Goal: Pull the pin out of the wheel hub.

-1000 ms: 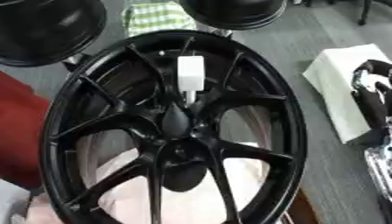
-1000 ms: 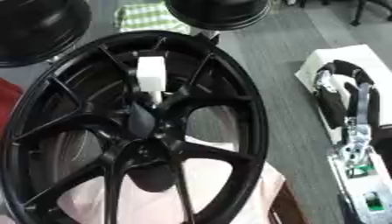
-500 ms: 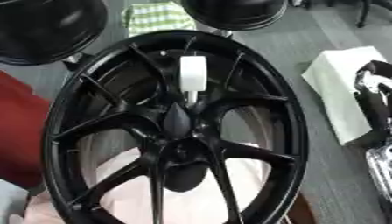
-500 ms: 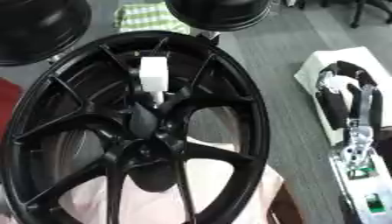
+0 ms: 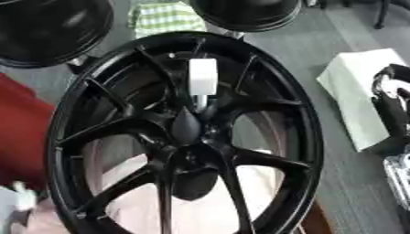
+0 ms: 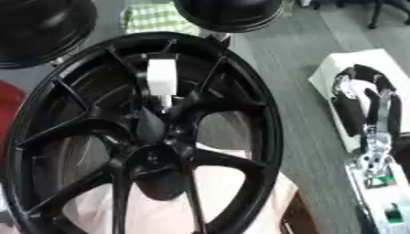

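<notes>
Left eye view: a black hub (image 5: 186, 137) fills most of the frame, its spokes running out from a dark centre. A white pin (image 5: 202, 78) with a silvery stem stands in the hub just beyond the centre, between two far spokes, its block-shaped head uppermost. Pink cloth (image 5: 240, 201) shows through the near openings. At the right edge the right hand (image 5: 392, 103) lies over a white sheet (image 5: 352, 96), well apart from the hub; only part of it shows, and I cannot tell here how its fingers are set. A red shape (image 5: 20, 123) sits at the left. Two more black rims (image 5: 48, 27) lie at the far side with a green checked cloth (image 5: 164, 18) between them.

Right eye view: the right hand (image 6: 364, 103) shows more fully, black and silver, resting on the sheet with its fingers curved loosely and holding nothing. The pin is untouched. The left hand shows in neither view
</notes>
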Controlling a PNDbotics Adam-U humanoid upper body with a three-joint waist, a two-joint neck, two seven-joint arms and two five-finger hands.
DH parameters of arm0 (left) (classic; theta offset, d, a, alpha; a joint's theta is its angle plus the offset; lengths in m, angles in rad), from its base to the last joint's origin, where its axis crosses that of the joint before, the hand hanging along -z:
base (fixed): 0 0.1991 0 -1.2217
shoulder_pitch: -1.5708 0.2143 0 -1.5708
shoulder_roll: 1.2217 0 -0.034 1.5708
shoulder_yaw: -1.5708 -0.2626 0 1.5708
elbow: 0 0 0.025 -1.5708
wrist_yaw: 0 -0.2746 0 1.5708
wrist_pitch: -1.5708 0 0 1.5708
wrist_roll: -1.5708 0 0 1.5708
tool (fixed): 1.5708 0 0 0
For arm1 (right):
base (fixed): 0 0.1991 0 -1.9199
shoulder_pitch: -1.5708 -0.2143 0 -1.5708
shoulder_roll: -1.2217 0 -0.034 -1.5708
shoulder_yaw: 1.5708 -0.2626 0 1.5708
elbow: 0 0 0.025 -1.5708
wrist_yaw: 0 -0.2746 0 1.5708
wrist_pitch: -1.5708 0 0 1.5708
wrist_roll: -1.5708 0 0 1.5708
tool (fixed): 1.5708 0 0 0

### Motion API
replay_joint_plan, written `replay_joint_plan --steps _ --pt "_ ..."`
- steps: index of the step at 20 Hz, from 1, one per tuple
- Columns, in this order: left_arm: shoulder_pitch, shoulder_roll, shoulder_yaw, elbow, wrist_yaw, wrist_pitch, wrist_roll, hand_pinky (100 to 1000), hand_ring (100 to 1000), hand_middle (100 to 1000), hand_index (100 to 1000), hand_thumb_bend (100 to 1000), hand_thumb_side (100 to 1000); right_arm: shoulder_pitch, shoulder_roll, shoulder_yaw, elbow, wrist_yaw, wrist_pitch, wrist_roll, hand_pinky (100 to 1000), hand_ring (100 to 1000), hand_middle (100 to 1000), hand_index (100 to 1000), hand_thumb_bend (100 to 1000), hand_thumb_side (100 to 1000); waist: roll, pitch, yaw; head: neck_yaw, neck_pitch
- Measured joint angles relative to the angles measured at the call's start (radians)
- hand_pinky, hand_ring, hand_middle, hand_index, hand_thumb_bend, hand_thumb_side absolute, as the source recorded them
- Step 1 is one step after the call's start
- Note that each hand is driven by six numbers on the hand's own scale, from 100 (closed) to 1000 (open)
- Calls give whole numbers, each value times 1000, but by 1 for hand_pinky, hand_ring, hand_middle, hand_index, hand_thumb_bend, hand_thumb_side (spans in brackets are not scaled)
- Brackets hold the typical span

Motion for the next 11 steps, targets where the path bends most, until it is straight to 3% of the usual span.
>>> replay_joint_plan --steps 2,6,8,11 --pt "1 -4 0 -1 0 -2 -2 863 841 752 879 100 896 0 0 0 0 0 0 0 928 1000 707 784 100 577 0 0 2 0 0" --pt "2 -25 -2 -23 88 -9 18 732 725 600 779 100 601 -1 0 0 0 -1 0 0 928 1000 707 783 100 575 -1 0 3 0 0" --pt "3 -39 -9 -53 184 -20 36 694 681 561 752 100 545 -5 -1 0 0 -1 -1 1 927 1000 707 783 100 574 -4 0 3 0 0" --pt "9 -78 -30 -128 348 -34 50 667 648 535 740 100 567 -11 -3 1 0 -4 -4 5 927 1000 707 783 100 573 -7 0 1 2 0"
